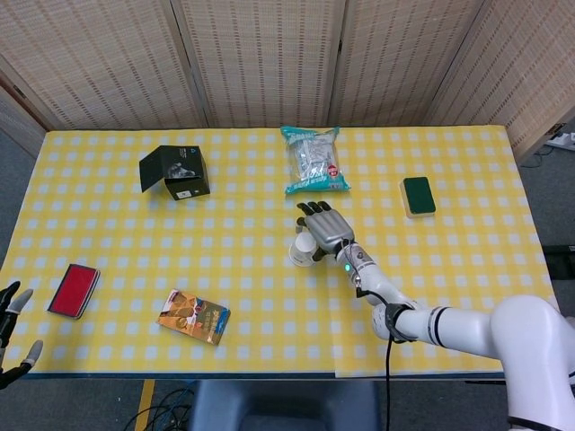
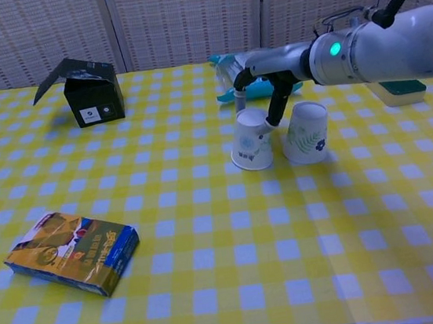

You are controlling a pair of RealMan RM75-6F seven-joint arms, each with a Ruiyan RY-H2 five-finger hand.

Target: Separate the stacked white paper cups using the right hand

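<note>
Two white paper cups with blue-green prints are apart, both bottom up. One cup [image 2: 305, 132] stands alone on the yellow checked table [image 2: 216, 288]. To its left, the other cup [image 2: 251, 140] [image 1: 303, 250] sits slightly tilted at the table surface, its raised base pinched by my right hand [image 2: 273, 72] [image 1: 325, 228], which reaches in from the right. In the head view that hand hides the standing cup. My left hand [image 1: 11, 334] hangs off the table's near left corner with its fingers apart, holding nothing.
A black open-lidded box [image 1: 175, 171] [image 2: 90, 94] stands at the back left. A snack bag [image 1: 314, 160] lies behind the cups and a green sponge [image 1: 418, 196] [image 2: 401, 90] to their right. A red wallet [image 1: 74, 290] and a colourful packet [image 1: 193, 316] [image 2: 73, 252] lie near the front left.
</note>
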